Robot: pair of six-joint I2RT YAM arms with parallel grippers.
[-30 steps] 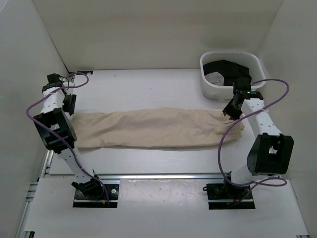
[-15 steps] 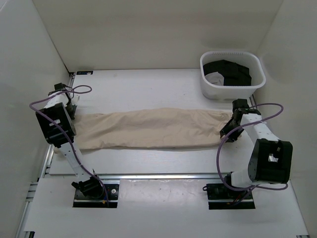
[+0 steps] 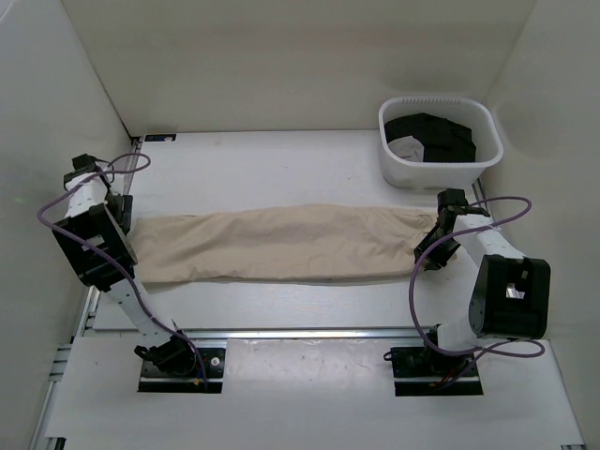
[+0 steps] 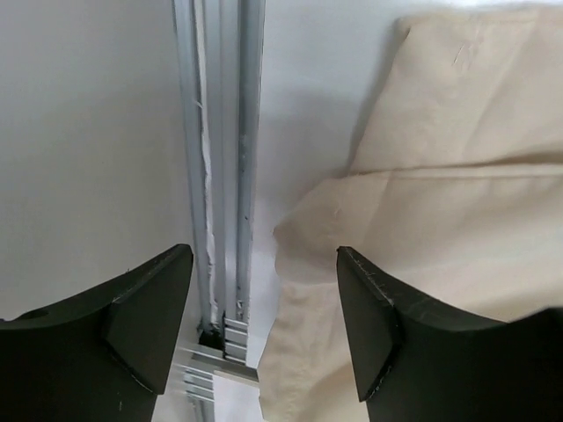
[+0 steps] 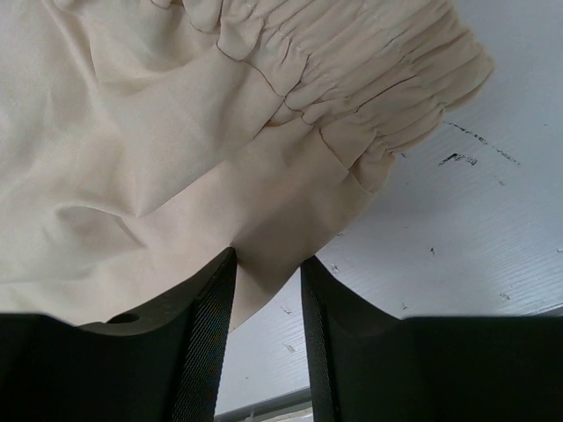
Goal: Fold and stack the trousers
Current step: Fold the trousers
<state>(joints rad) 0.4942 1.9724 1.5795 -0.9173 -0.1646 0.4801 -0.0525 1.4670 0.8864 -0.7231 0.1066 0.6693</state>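
Right gripper (image 5: pixel 266 259), jaws almost together, is poised over wrinkled beige cloth trousers (image 3: pixel 281 244); left gripper (image 4: pixel 264 251) is hanging wide-jawed, empty; overhead, arms are hiding both.

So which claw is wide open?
The left claw, spread wide at the hem of the trousers; the right claw is slightly open over waistband cloth.

Trousers (image 3: pixel 281 244): spread flat lengthwise across the table (image 3: pixel 281 164)
Basket (image 3: pixel 392 161): far right corner, dark clothes (image 3: pixel 436 136) inside
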